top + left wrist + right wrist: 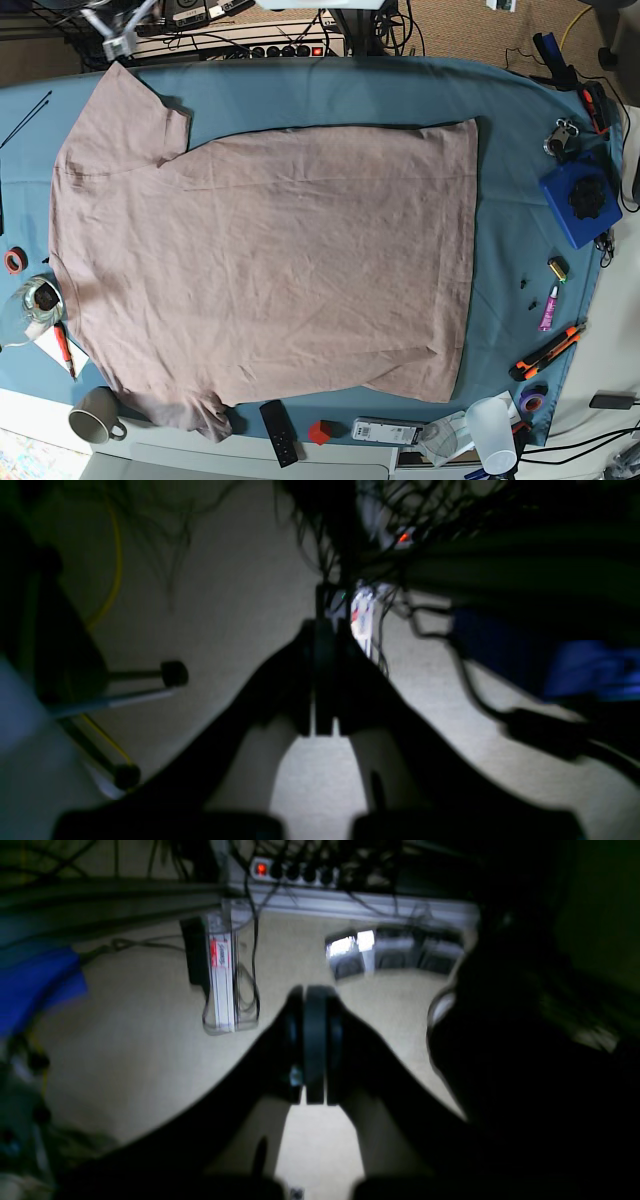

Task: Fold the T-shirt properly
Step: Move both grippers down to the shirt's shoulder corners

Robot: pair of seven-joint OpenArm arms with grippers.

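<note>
The T-shirt [270,270], dusty pink-beige, lies spread flat on the blue table cloth [520,150] in the base view. Its neck and both sleeves are at the left and its hem at the right. Only a little of each arm shows at the top edge of the base view. The left wrist view has my left gripper [323,630] shut with nothing between its fingers, hanging over beige floor. My right gripper [313,995] is likewise shut and empty in the right wrist view, also over the floor. The T-shirt does not appear in either wrist view.
Around the shirt lie a grey mug [95,425], a glass bowl [25,305], a black remote [279,432], a red block [320,432], a plastic cup [495,425], an orange cutter [548,350] and a blue box [580,200]. A power strip [295,871] and cables lie on the floor.
</note>
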